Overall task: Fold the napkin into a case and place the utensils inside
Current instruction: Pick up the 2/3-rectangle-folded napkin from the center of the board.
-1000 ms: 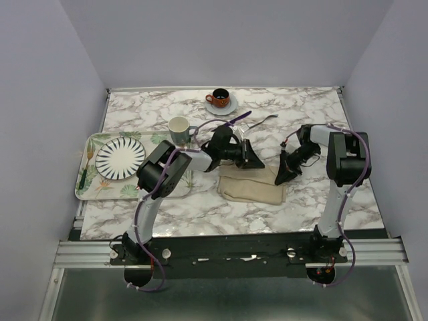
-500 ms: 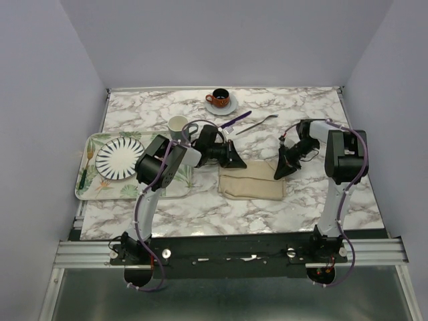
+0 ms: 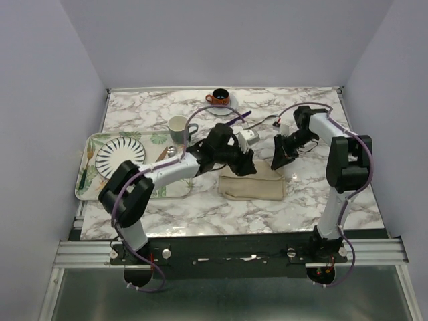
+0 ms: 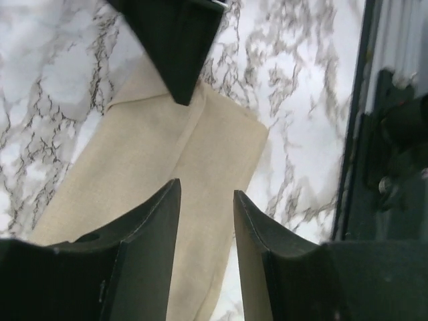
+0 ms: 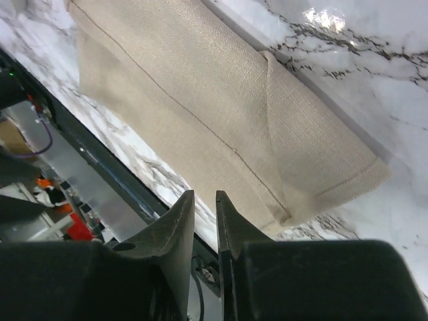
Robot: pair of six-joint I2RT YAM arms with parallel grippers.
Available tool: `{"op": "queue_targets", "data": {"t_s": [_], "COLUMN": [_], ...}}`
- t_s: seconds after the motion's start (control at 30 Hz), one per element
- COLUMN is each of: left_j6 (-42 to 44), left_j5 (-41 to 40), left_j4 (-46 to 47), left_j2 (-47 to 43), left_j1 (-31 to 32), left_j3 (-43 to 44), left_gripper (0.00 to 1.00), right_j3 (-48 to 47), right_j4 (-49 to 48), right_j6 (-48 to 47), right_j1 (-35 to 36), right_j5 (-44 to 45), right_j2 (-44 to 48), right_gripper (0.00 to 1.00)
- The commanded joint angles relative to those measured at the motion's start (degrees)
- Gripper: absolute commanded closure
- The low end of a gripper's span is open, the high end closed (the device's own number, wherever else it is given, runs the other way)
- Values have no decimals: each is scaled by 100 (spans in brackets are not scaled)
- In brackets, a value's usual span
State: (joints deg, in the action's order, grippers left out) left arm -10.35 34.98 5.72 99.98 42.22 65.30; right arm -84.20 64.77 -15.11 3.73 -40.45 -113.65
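Left fingers [image 4: 144, 261] parted over napkin [image 4: 140, 160], purple knife [image 3: 241, 116] farther back (overhead only)

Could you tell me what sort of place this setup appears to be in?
Probably a robot test cell staged as a dining table: plain walls box in a marble-patterned tabletop, a metal rail runs along the near edge, and a leaf-printed tray, mug and folded napkin are laid out.

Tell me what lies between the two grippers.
Top view: only the folded napkin's far edge and bare marble tabletop separate left gripper from right gripper.
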Motion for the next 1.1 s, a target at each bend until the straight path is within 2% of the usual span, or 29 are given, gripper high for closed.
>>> {"op": "queue_targets", "data": {"t_s": [0.0,0.07,0.1,0.33,0.57,0.67,0.83,0.9,1.07], "left_j6": [3069,3503,3774,4409,4822,4919,4964,4920,4402], "left_j5": [-2011,-2580,-2723,-3654,-4025,-4104,-3860,-3501,-2603], "left_j4": [-985,-845,-627,78,219,184,-237,-561,-1441], "left_j2": [-408,-497,-532,-226,275,486,470,330,83], "left_j1": [1005,1288,1533,2106,2396,2423,2423,2423,2370], "left_j3": [-658,-955,-1053,-1484,-1467,-1424,-1318,-1222,-853], "left_gripper": [50,48,42,42,45,55,94,100,100], "right_j3": [-131,-97,-88,45,-193,-149,9,123,439], "right_j4": [-342,-483,-518,-764,-501,-431,-387,-378,-395], "right_j6": [-88,-71,-71,-97,-185,-273,-422,-448,-589], "right_j1": [303,365,427,568,603,620,735,796,875], "right_j5": [607,687,748,1092,1355,1425,1452,1443,1347], "right_j2": [-219,-316,-334,-571,-756,-782,-703,-633,-405], "right_gripper": [73,73,73,74,76,78,79,79,80]}}
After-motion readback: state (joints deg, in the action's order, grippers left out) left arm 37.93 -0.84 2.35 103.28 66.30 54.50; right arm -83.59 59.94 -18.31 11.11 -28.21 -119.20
